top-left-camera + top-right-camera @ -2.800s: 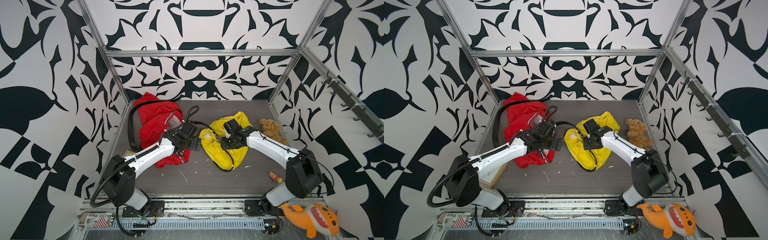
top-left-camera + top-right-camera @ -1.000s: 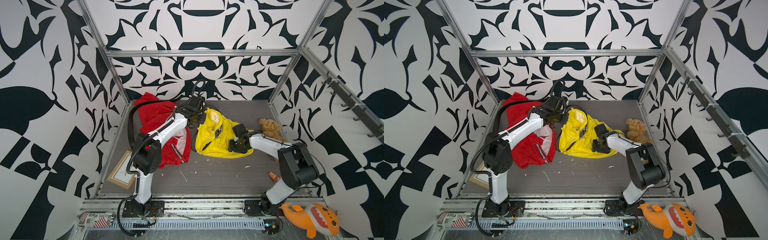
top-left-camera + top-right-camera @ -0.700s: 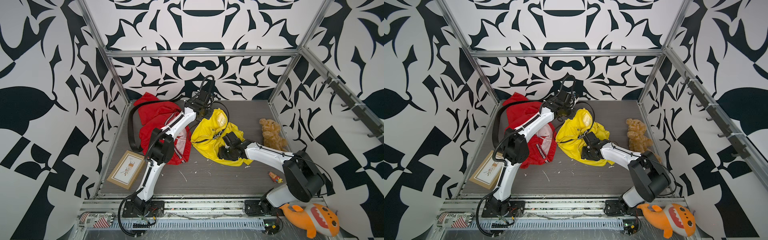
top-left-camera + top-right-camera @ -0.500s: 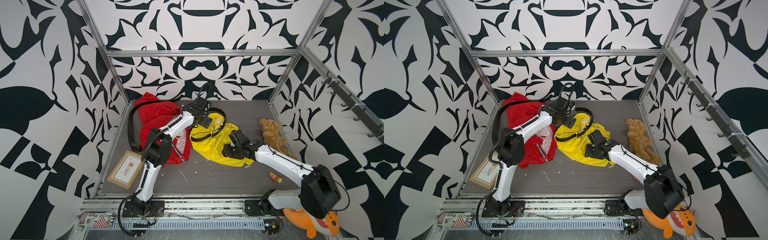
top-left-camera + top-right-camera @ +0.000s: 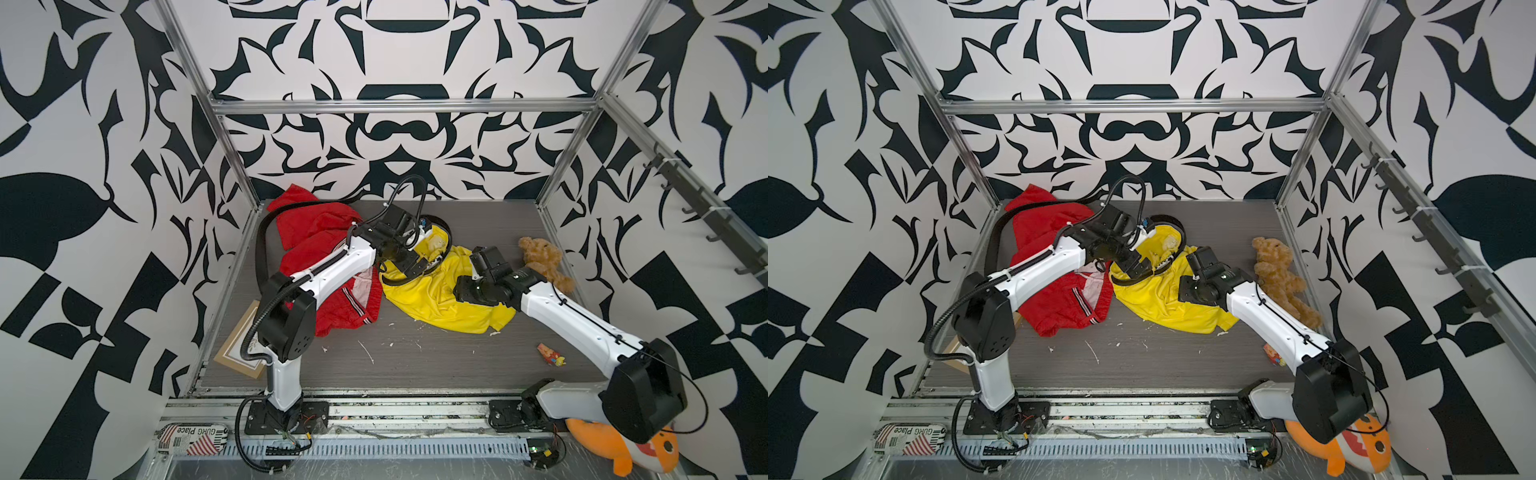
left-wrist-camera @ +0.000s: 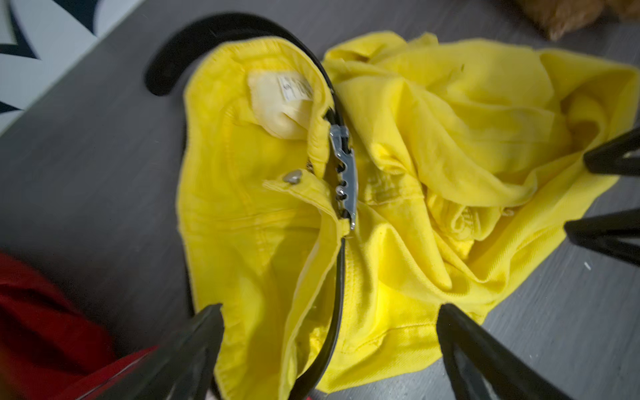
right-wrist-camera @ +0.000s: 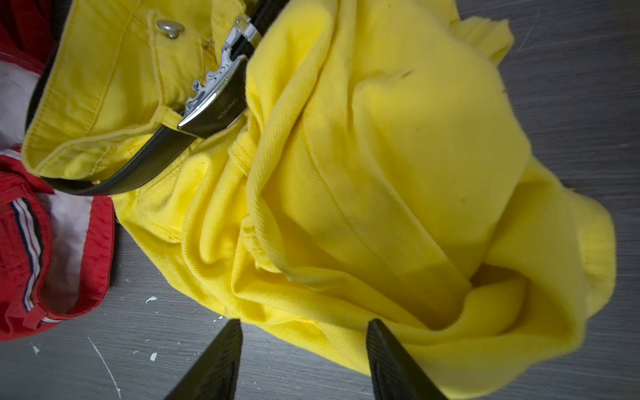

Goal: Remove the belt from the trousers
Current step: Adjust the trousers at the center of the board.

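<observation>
Threading the waistband of the yellow trousers [image 5: 440,301], crumpled mid-table: one black belt [image 6: 338,284], silver buckle [image 7: 214,104] at the fly. Left claw [image 6: 329,306]: spread wide over the strap, grasping nothing. Right claw [image 7: 303,323]: parted, empty, at the trouser-leg edge. Adjacent: red shorts [image 5: 324,232] against the trousers; teddy bear [image 5: 542,259] near; picture frame [image 5: 237,353] well apart.

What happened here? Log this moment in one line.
left tool: open | right tool: open | black silver-buckled belt: threaded through yellow twill trousers
</observation>
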You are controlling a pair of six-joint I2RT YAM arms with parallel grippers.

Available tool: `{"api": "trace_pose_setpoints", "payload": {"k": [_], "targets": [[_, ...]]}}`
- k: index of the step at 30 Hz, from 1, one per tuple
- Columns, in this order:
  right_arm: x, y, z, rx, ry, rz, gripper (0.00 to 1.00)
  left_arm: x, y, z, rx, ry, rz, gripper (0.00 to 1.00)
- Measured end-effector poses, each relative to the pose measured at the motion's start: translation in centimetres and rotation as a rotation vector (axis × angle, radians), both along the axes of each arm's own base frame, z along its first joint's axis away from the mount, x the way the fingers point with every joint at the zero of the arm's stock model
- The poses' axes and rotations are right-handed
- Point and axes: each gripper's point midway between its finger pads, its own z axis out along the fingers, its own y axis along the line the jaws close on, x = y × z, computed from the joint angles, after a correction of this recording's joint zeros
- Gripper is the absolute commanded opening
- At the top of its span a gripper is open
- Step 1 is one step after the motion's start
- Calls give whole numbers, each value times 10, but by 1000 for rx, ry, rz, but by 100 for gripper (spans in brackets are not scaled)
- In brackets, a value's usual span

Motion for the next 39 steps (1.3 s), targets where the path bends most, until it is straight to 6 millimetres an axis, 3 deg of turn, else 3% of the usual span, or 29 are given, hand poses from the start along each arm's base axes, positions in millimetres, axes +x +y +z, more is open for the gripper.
{"api": "trace_pose_setpoints", "payload": {"k": [4,7,14,18,21,25,27,30,33,36,39], "targets": [[0,0,1,-2,-2,6,61,-5,-3,-36,62,52,-35,100],[-1,-1,3,-1,-8,8,61,-1,1,-52,103,55,-31,99],[-2,-1,10,9,-28,8,61,13,4,-58,141,-4,-11,86],[-1,-3,10,6,-30,8,62,17,1,-63,139,-16,-13,64],[3,-7,11,-8,-33,9,63,17,0,-78,150,4,-18,45],[25,-24,16,-51,-46,-20,65,14,1,-90,160,26,-18,0],[38,-39,18,-84,-57,-47,65,17,2,-89,164,8,-15,0],[50,-60,12,-123,-44,-86,65,27,3,-81,175,-52,-6,0],[50,-70,-10,-133,4,-105,64,42,5,-60,173,-135,3,0],[31,-62,-47,-81,66,-109,63,67,0,-20,144,-234,8,0],[6,-43,-85,-11,120,-120,62,96,-11,44,81,-375,8,0]]}}
